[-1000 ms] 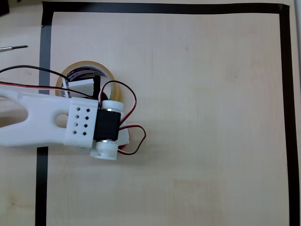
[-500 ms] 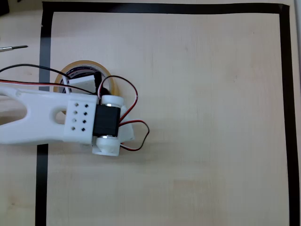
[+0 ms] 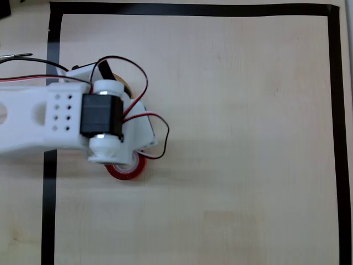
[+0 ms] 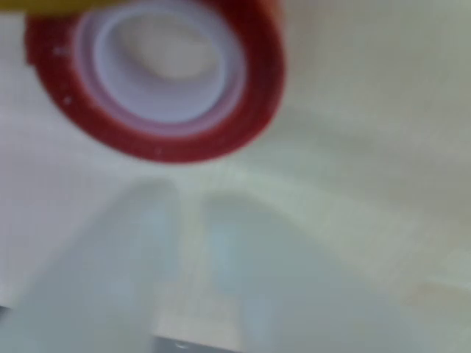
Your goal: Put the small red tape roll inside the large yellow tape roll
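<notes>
The small red tape roll (image 3: 128,170) lies flat on the table, half covered by the white arm (image 3: 49,118) in the overhead view. In the wrist view the red roll (image 4: 257,110) is large and blurred at the top, its white core facing up. The large yellow tape roll (image 3: 126,88) shows as a thin tan sliver beside the arm's motor, and as a yellow edge (image 4: 51,6) touching the red roll's far side. My gripper (image 4: 185,197) hangs just short of the red roll. Its blurred white fingers are close together with nothing between them.
Black tape strips (image 3: 193,9) border the pale wooden table on the top, left and right. A thin metal tool (image 3: 16,56) lies outside the left strip. Red and black wires (image 3: 157,135) loop off the arm.
The arm has swung up the picture and a little left. The red roll has come into view below its lower edge, and the yellow roll is almost wholly covered.
</notes>
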Robot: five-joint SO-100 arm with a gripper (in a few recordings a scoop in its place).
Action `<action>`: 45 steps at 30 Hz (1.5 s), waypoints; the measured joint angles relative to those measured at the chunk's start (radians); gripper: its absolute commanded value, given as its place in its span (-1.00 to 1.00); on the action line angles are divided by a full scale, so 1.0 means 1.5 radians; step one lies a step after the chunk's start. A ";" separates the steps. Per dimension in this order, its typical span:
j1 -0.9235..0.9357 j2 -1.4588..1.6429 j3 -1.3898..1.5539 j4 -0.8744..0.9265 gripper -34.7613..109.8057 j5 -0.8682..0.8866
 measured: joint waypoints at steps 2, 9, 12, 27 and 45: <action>0.011 -0.001 0.000 0.000 -0.38 0.000; 0.061 0.000 0.066 0.000 -0.30 -0.004; 0.055 0.000 0.109 0.000 -0.29 -0.006; 0.062 0.006 0.216 -0.044 -0.26 -0.022; 0.103 0.026 0.267 -0.100 -0.25 -0.061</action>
